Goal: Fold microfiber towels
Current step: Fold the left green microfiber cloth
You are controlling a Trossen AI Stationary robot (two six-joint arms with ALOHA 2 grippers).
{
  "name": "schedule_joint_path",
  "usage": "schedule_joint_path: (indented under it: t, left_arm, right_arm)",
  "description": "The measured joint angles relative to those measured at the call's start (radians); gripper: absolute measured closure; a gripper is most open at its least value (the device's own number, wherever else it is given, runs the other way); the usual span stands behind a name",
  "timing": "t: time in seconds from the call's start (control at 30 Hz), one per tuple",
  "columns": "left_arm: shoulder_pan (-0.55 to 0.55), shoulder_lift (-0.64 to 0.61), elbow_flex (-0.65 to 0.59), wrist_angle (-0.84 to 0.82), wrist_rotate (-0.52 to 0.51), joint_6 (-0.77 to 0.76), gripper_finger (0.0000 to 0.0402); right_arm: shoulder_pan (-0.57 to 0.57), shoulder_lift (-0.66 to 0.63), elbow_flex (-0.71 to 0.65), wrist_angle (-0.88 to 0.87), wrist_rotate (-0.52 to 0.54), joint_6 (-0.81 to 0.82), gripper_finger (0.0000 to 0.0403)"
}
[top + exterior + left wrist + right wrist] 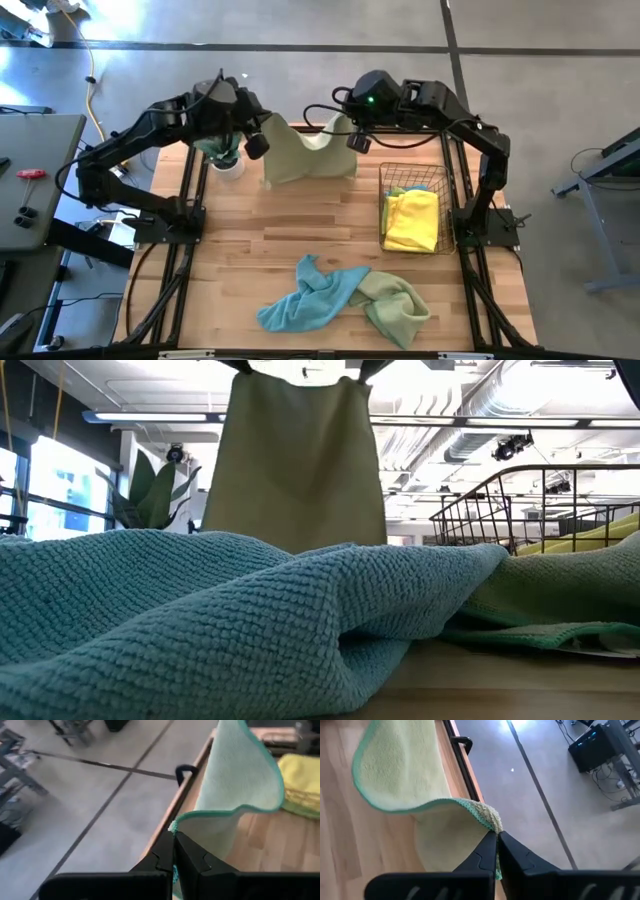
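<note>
A pale green microfiber towel [308, 158] hangs between my two grippers over the far part of the table. My left gripper [258, 146] is shut on its upper left corner. My right gripper [358, 142] is shut on its upper right corner. In the low view the towel [295, 470] hangs as a flat sheet, with its lower edge hidden behind a light blue towel [250, 620]. That blue towel [305, 298] lies crumpled near the front edge, overlapping a green towel [398, 305]. A yellow towel [412, 222] lies in the wire basket [383, 200]. My left gripper pinches the pale green towel's corner [173, 826] between its two fingers, right at the teal hem. The fingers slant down from the table's left. The towel hangs below them and its top edge [225, 811] curves away slack. My right gripper pinches the towel's other upper corner [492, 819] between its two fingers. The fingers slant down from the table's right. The cloth hangs below them, and the hemmed top edge [420, 806] sags in a curve toward the other gripper.
A potted plant [226, 158] stands at the far left, close under my left arm. The wire basket [500, 510] stands at the right side of the table. Bare wood [290, 225] lies between the hanging towel and the two crumpled towels near the front.
</note>
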Motion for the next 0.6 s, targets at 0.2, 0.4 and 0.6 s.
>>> schedule_joint_path:
  t: [0.2,0.4,0.6]
  left_arm:
    - [0.1,-0.001,0.0,0.023,0.07,0.123,0.0401]
    - [0.255,0.015,0.0,0.113,0.182,0.292,0.0401]
    - [0.353,0.038,0.0,0.207,0.185,0.361,0.0402]
  right_arm:
    - [0.004,0.005,0.0,0.033,0.022,-0.02,0.0402]
    - [-0.061,0.027,0.001,0.185,0.145,-0.131,0.0402]
    - [-0.127,0.042,0.001,0.327,0.151,-0.238,0.0402]
